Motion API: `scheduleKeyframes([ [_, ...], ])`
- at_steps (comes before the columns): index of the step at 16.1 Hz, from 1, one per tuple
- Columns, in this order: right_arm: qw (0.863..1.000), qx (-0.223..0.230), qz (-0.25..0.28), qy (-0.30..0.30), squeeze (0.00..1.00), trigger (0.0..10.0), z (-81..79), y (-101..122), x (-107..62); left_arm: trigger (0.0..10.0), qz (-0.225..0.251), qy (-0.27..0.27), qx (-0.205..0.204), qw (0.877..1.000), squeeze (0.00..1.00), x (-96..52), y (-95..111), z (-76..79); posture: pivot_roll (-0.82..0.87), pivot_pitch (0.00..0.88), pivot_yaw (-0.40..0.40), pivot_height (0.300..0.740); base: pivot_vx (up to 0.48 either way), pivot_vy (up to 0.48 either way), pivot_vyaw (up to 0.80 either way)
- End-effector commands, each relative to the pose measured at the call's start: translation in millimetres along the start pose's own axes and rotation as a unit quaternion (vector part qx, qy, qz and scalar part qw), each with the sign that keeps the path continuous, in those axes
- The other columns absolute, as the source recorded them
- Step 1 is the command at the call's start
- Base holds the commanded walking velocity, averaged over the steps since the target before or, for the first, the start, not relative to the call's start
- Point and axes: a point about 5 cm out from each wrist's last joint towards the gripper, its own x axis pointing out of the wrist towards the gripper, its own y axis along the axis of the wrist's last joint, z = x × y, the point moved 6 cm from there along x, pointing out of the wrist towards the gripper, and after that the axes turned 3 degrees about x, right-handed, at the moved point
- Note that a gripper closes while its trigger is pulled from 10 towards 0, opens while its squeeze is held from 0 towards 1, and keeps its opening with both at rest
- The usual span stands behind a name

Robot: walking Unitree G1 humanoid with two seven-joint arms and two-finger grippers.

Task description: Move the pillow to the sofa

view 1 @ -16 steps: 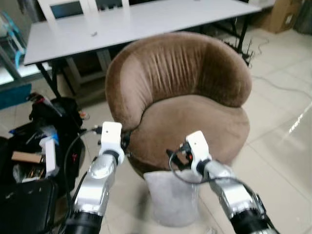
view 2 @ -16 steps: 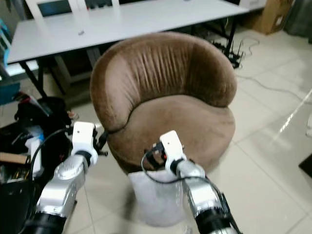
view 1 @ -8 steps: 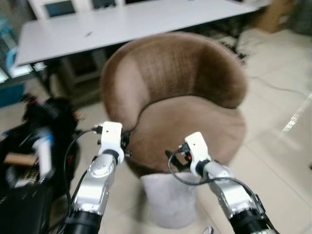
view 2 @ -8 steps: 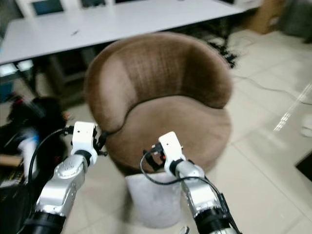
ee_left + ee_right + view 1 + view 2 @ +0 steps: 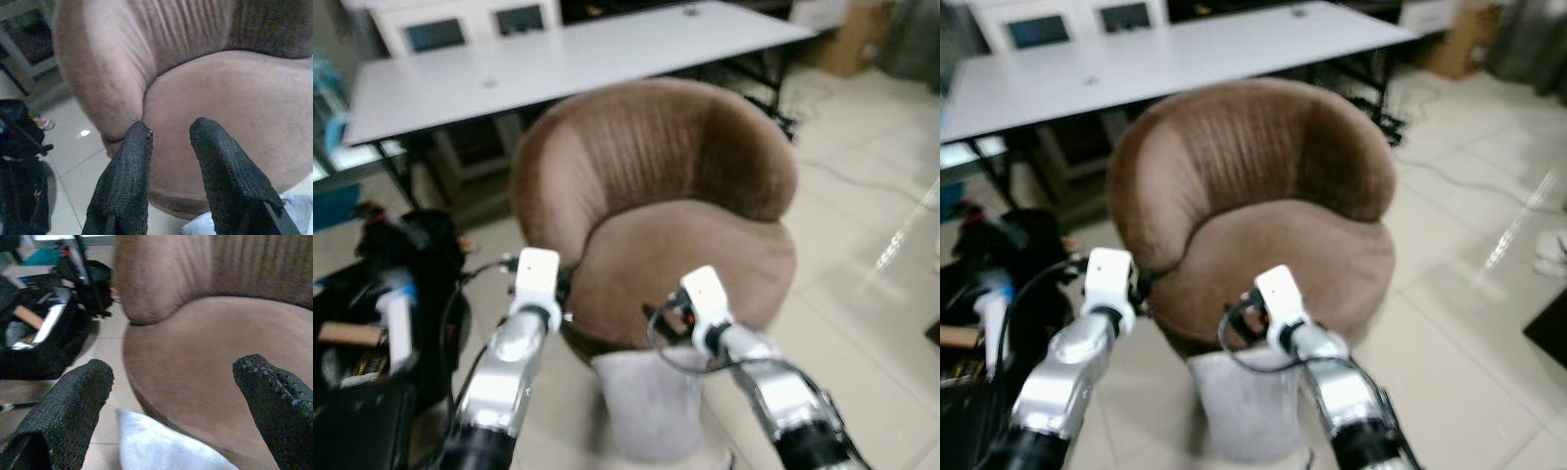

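- 1 pillow: pale grey-white, soft, slightly fuzzy fabric, boxy shape. It's on the tiled floor below and between the 2 tools, touching the sofa's front base. White corners of it show under both tools in the wrist views.
- Left tool: 2 black fingers w/ woven texture, parted a little w/ a narrow gap, holding nothing. It hovers just off the sofa's front-left edge, where arm meets seat.
- Right tool: fingers spread wide, nothing between them. It hangs over the seat's front rim, w/ the pillow directly beneath.
- 1 sofa: round tub shape, brown velvety fabric, ribbed curved back, smooth rounded seat cushion. It sits straight ahead of both tools, seat bare.
- Open room: glossy light tiles to the right of the right tool. Left of the left tool is tighter, w/ black bags and clutter close by the sofa.
- 1 long white table beyond the sofa's back, on black legs; 2 white cabinet doors behind it.
- Cardboard box far right, past the table; cable on the floor near it.
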Motion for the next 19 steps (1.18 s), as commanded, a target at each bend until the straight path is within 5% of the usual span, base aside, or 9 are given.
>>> scheduleKeyframes([
  [1,1.000,-0.006,0.010,0.008,0.00,10.0,-6.1,8,3.6,10.0,-0.009,0.016,0.015,1.000,0.00,0.2,-4,-8.7,-0.10,0.000,0.076,0.740,0.000,0.000,0.00],
  [5,1.000,-0.005,0.017,-0.007,0.00,10.0,0.0,13,6.9,10.0,-0.049,0.031,-0.020,0.998,0.00,6.1,-18,-11.5,-0.10,0.000,0.089,0.740,0.000,0.000,0.00],
  [9,1.000,-0.005,0.020,-0.012,0.00,10.0,2.3,14,6.3,10.0,-0.022,0.057,0.037,0.997,0.00,8.8,-9,-19.1,-0.11,0.000,0.095,0.740,0.000,0.000,0.00],
  [10,1.000,-0.004,0.022,-0.013,0.00,10.0,2.9,15,6.5,10.0,-0.039,0.038,0.008,0.998,0.00,12.0,-15,-18.5,-0.11,0.000,0.094,0.740,0.000,0.000,0.00],
  [13,1.000,-0.008,0.021,-0.021,0.00,10.0,10.7,18,6.0,10.0,-0.056,-0.005,0.017,0.998,0.00,16.9,-9,-27.9,-0.10,0.000,0.097,0.740,0.000,0.000,0.00],
  [19,0.998,-0.042,0.035,-0.042,0.00,10.0,27.3,43,17.8,10.0,-0.062,-0.035,0.026,0.997,0.00,23.0,-9,-20.9,-0.12,0.000,0.128,0.740,0.000,0.000,0.00],
])
